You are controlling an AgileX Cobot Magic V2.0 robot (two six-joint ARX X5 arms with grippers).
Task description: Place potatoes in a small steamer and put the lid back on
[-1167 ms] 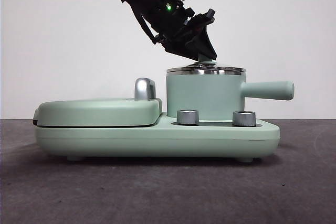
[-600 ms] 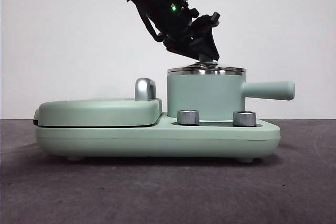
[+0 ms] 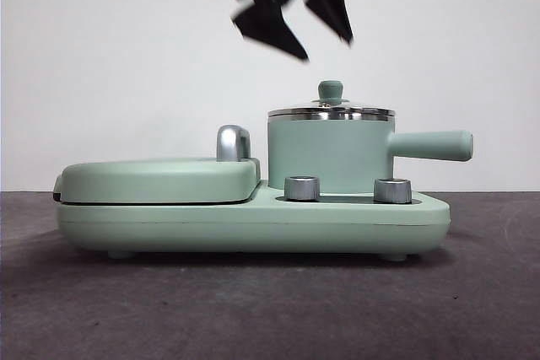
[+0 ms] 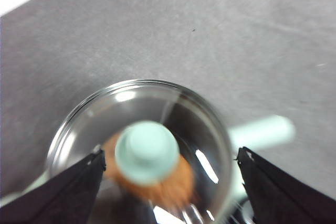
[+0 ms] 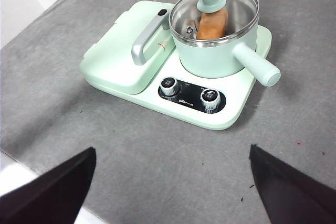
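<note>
On the near side of the dark table [image 3: 270, 309] stands a mint-green cooker base [image 3: 253, 221] with two steel dials [image 3: 302, 188]. Behind the dials, on the right part of the base, sits the small steamer [image 3: 329, 156], its long green handle pointing out to the side. Beside it lies the flat green griddle [image 3: 156, 180] with a chrome handle, closed.

The lid [image 3: 331, 110] rests flat on the steamer's steel rim, with its small green knob upright in the middle. Through the glass, in both wrist views, the potato [image 5: 212, 23] is visible inside the pot: an orange-brown oblong lump with a dull skin, lying under the knob.

Above the pot, the left gripper [image 3: 291, 10] hangs clear of the knob and touches nothing. Its two black jaws stand wide apart, one on each side of the lid in the left wrist view, and it holds nothing. This picture is blurred, so fine detail of the lid edge is hard to read.

Farther away and higher, the right gripper [image 5: 170, 192] waits over the table, well apart from the cooker, with its jaws also spread wide and empty.

I judge that both parts of the task are done: the potato is in and the lid is on. The step in hand looks like the release and retreat. The next move only asks the left arm to go up and away without catching the knob.
</note>
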